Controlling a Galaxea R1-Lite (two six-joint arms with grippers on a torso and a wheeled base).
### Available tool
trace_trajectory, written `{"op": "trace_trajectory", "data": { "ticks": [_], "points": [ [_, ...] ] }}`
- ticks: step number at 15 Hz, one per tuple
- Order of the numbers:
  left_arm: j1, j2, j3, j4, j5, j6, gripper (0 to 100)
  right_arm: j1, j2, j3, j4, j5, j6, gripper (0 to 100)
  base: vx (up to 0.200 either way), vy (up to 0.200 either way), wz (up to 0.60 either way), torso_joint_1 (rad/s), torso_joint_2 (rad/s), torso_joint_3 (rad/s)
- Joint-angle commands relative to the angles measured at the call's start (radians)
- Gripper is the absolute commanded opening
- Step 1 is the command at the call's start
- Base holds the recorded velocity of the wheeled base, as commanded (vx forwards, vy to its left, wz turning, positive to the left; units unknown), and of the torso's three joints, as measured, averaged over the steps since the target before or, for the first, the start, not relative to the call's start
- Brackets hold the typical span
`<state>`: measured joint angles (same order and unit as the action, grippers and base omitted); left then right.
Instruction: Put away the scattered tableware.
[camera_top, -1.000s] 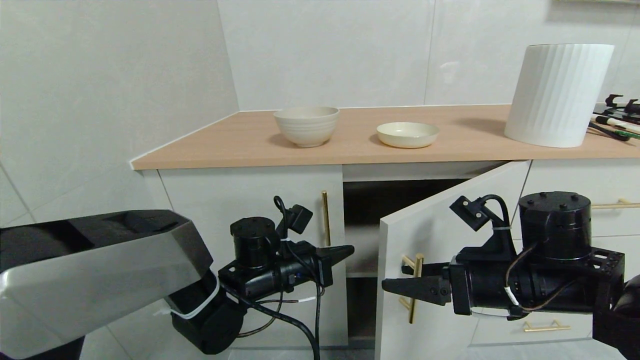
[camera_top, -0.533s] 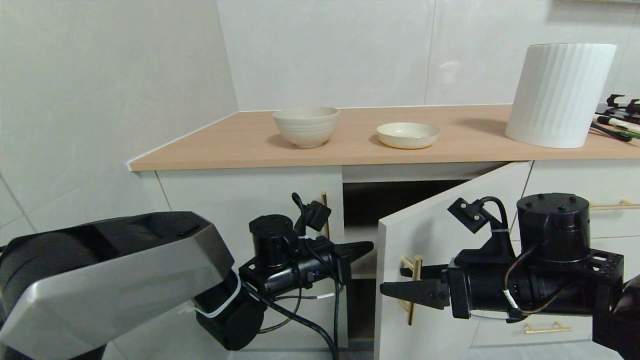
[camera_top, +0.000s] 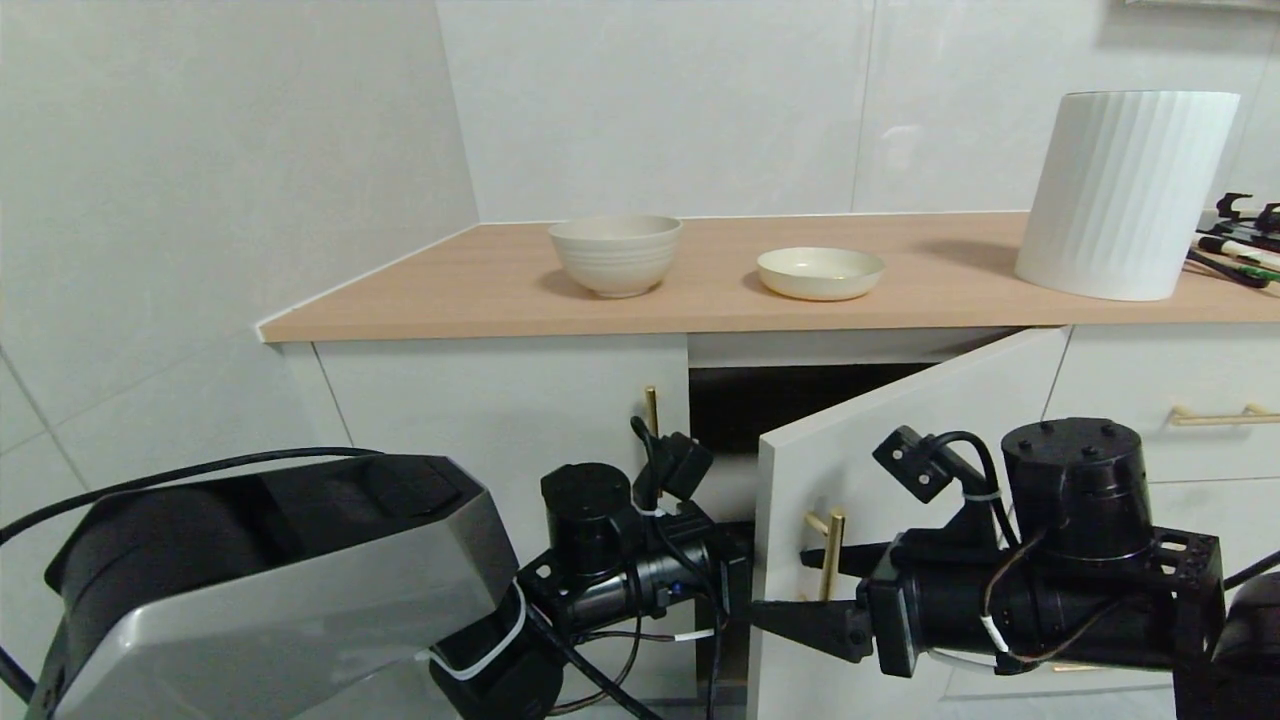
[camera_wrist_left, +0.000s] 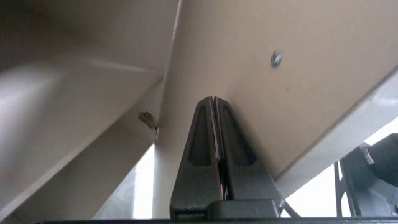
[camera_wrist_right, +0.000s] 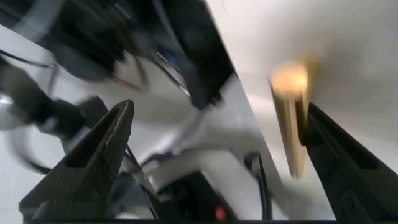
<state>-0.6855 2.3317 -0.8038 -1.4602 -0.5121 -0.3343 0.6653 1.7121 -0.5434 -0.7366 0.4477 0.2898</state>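
Black left gripper (camera_wrist_left: 213, 106) has its jaws pressed together, its tip at the inner edge of the open cabinet door (camera_top: 900, 420). Jaws of the right gripper (camera_top: 815, 590) stand wide, either side of the door's brass handle (camera_top: 833, 545). On the wooden bench (camera_top: 480, 290) above, a cream bowl (camera_top: 615, 255) and a shallow dish (camera_top: 820, 273) sit apart.

White tiled walls (camera_top: 200, 150); wooden countertop (camera_top: 480, 290); white cabinets (camera_top: 480, 400), perhaps brass-handled.
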Motion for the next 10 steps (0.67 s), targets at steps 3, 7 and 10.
{"op": "trace_trajectory", "data": {
  "ticks": [3,7,10],
  "points": [
    [-0.002,-0.005,-0.009,0.001,0.0,0.0,0,-0.046,-0.006,0.01,-0.01,-0.027,-0.008,100,0.0,0.0,0.0,0.0,0.0,0.0],
    [-0.002,0.0,-0.026,0.004,-0.002,-0.002,0,-0.098,-0.129,0.057,0.0,-0.026,-0.008,100,0.0,0.0,0.0,0.0,0.0,0.0],
    [-0.002,0.001,-0.034,0.011,-0.002,-0.002,0,-0.107,-0.18,0.157,0.003,-0.027,-0.008,100,0.0,0.0,0.0,0.0,0.0,0.0]
  ]
}}
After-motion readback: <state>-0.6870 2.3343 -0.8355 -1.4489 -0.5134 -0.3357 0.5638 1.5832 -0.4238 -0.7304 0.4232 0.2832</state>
